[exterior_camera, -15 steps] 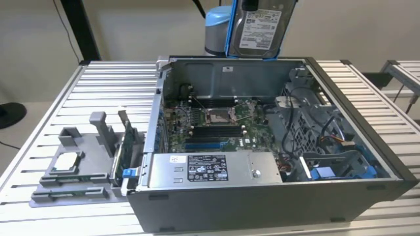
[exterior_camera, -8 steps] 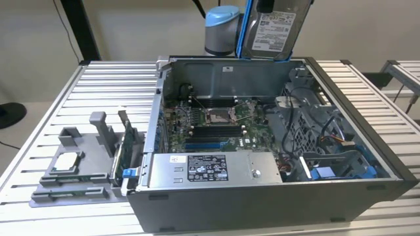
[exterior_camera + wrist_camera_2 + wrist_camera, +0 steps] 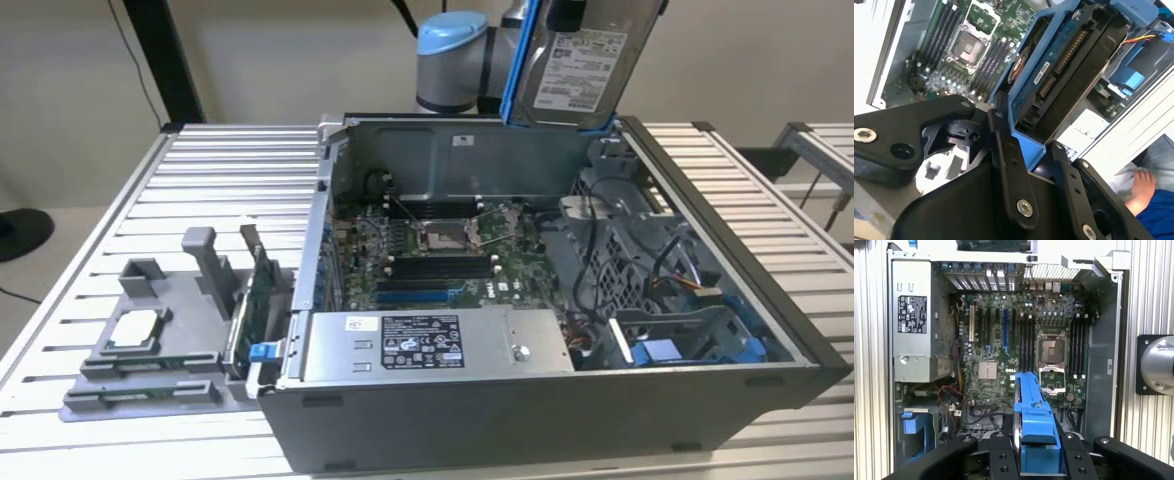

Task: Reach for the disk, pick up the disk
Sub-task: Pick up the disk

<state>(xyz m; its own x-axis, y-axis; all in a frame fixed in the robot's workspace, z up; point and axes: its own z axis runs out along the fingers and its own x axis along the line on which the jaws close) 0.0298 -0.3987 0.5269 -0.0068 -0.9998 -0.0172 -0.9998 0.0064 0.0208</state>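
Even bright light, soft shadows, slight blur

One disk (image 3: 577, 62), one computer case (image 3: 747, 300).

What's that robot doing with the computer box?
The robot arm has its black pincer shut on the disk, a flat silver-grey metal hard drive with a white label in a bright blue plastic carrier. In the exterior view the disk hangs upright in the air above the back edge of the open grey metal computer case. Both wrist views look down past the disk at the green motherboard inside the case. The disk is already picked up.
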